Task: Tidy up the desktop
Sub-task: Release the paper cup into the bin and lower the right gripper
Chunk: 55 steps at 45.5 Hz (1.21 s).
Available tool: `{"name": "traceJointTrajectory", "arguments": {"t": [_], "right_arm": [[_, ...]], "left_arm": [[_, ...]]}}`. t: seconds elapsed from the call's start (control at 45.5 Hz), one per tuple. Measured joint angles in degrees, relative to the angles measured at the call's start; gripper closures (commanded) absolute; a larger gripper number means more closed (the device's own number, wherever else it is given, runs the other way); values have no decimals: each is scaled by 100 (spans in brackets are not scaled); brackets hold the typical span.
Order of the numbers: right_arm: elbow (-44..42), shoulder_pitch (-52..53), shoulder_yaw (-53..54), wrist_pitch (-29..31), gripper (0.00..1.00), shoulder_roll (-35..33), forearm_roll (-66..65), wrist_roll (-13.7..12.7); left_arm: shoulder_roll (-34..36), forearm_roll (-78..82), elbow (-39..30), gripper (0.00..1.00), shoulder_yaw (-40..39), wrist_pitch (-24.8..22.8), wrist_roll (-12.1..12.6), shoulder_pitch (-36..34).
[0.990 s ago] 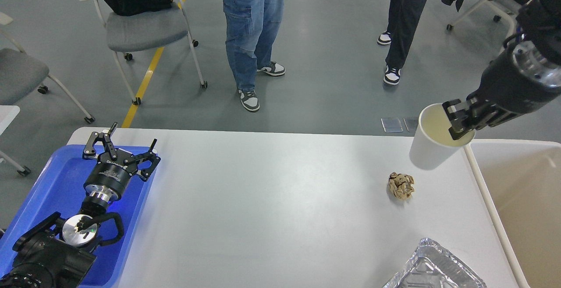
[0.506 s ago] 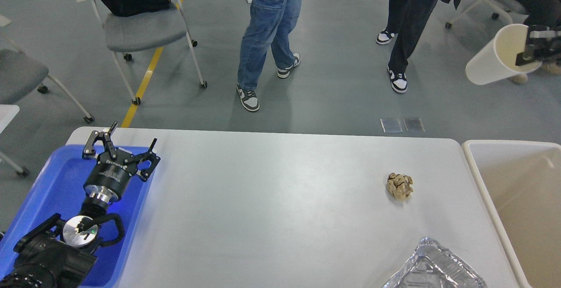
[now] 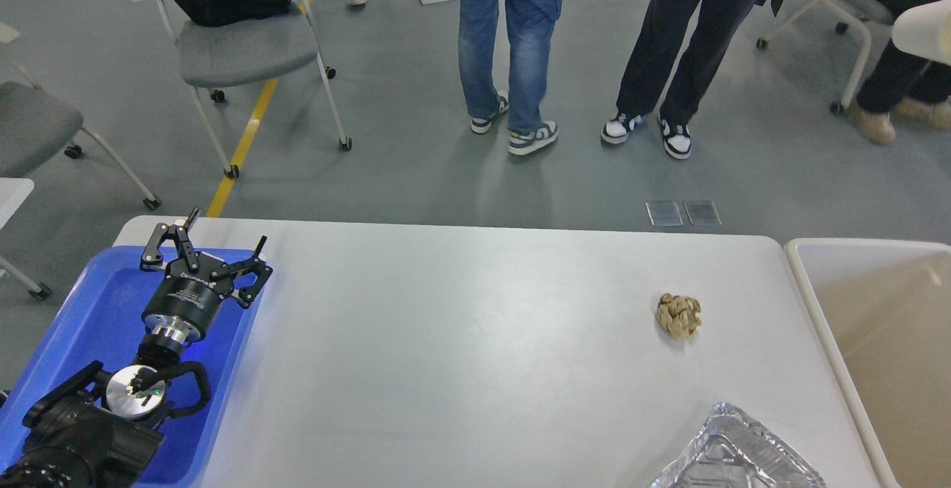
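Desktop [image 3: 461,339]: white-grey, smooth, rounded far corners, faint glare across the middle. Blue plastic tray [image 3: 74,332] resting on the left end, its right rim lying well in from the table's left edge. Crumpled brown paper ball [image 3: 678,315] sitting alone on the right half, apart from all else. Crinkled foil container [image 3: 732,454] at the near right, cut off by the lower frame edge, near the paper ball but not touching. Beige open-topped bin [image 3: 877,339] just beside the right edge; whether touching the table, cannot tell. Wide bare centre between tray and paper ball.
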Motion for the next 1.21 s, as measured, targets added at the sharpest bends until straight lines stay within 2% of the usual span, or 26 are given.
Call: {"name": "traceJointTrajectory", "arguments": {"t": [0.11, 0.198, 0.374, 0.396, 0.638, 0.836, 1.21], "right_arm": [[-620, -825, 734, -260, 100, 100, 664, -149], [-1307, -1555, 1403, -392, 100, 276, 1022, -395], [-2698, -2890, 2687, -529, 100, 798, 1316, -1093], [-2967, -3209, 2975, -553, 100, 924, 1330, -1266], [-3726, -4515, 4167, -573, 100, 1433, 1355, -1737], [-4026, -5163, 4819, -573, 100, 1841, 1360, -1870], [-4182, -5640, 5293, -555, 100, 2190, 1367, -1903]], "left_arm": [[0, 0, 0, 0, 2, 0, 0, 0], [1, 0, 1, 0, 3, 0, 0, -1], [0, -7, 0, 0, 4, 0, 0, -1], [0, -7, 0, 0, 4, 0, 0, -1], [1, -10, 2, 0, 0, 0, 0, -2], [0, -10, 0, 0, -2, 0, 0, -2], [0, -11, 1, 0, -4, 0, -3, -2]]}}
